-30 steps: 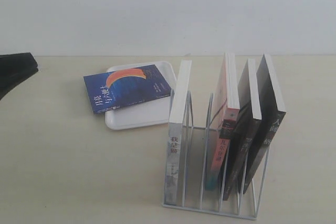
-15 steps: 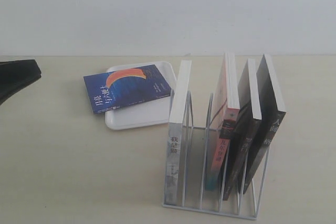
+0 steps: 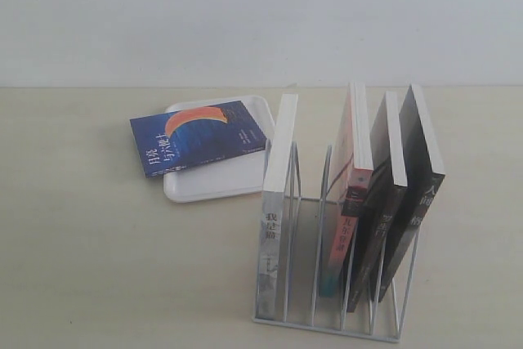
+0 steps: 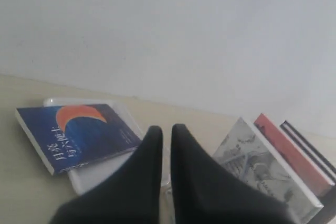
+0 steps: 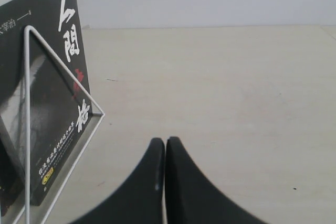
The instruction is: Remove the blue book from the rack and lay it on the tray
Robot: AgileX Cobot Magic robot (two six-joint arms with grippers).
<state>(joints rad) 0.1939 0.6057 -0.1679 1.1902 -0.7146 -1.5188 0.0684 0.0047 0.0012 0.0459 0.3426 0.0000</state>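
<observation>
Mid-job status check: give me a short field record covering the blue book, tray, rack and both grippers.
blue book: lying flat, cover up, on the tray, one end overhanging the rim
tray: on the table beside the rack, holds only the blue book
rack: upright; holds a white-spined book, a red book and two black books
left gripper: shut, empty, facing the tray
right gripper: shut, empty, near the rack's end
task: book appears placed

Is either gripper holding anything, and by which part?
Nothing is held. The left gripper and right gripper are both shut and empty; the thin dark-blue paperback with an orange crescent lies on the flat white plastic tray.
</observation>
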